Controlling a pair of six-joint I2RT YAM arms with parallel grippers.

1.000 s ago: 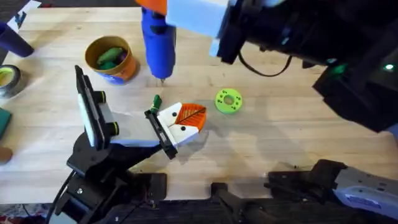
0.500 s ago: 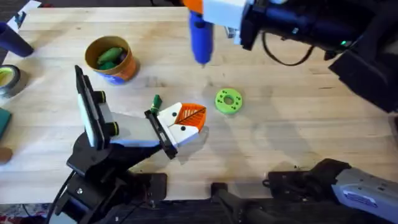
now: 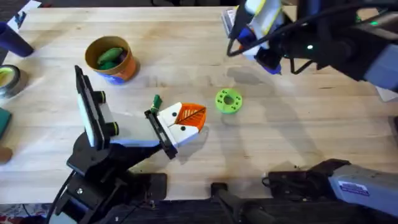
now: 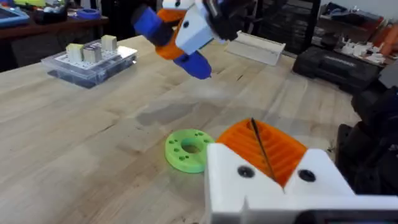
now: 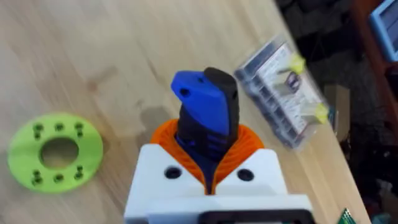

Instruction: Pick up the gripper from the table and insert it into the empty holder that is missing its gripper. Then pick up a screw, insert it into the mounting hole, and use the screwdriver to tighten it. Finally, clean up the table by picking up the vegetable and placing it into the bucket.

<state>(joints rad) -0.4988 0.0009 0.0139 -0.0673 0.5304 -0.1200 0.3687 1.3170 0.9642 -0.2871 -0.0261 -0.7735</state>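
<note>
Already, vegetable (image 3: 109, 56) sits in bucket (image 3: 111, 59) at table's 10 o'clock. My left gripper (image 3: 163, 129) is shut, orange fingertips together. My right gripper (image 5: 211, 163) grips screwdriver (image 5: 205, 118), 1 o'clock. Screw tightness: cannot tell.

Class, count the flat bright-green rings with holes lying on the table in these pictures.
1. The green ring lies flat on the table, just right of the left gripper's orange fingertips. Others may be hidden.

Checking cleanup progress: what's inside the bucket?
The bucket holds a green vegetable, visible from overhead. Whatever lies beneath it, and the bucket's bottom, is covered.
</note>
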